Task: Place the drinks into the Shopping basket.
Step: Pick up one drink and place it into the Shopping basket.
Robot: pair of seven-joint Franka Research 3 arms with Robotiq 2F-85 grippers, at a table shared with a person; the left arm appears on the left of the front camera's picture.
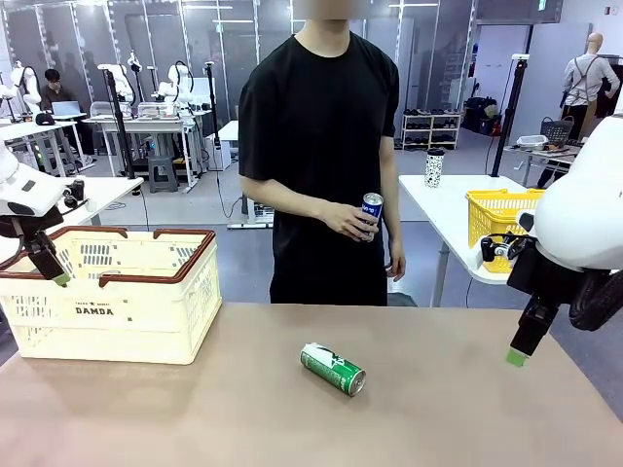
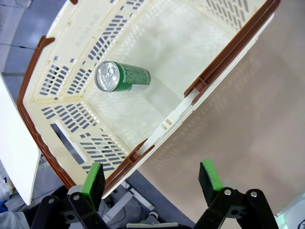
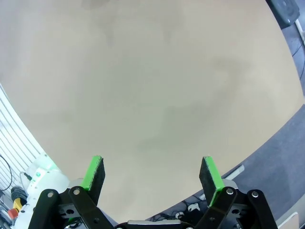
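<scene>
Between picks: basket can (image 2: 123,76) stowed in basket (image 2: 224,56). Left gripper (image 2: 152,174), right gripper (image 3: 152,171) spread wide, empty. Next: grasp table can (image 1: 333,369) lying sideways, across its body.

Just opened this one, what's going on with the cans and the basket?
Drinks are going into the cream Shopping basket. A green can is already inside it, and the left tool hangs open and empty over the basket's rim. A second green can lies on its side on the table, untouched. The right tool is open and empty above the table's right side. The person across the table holds a blue can in one hand.
</scene>
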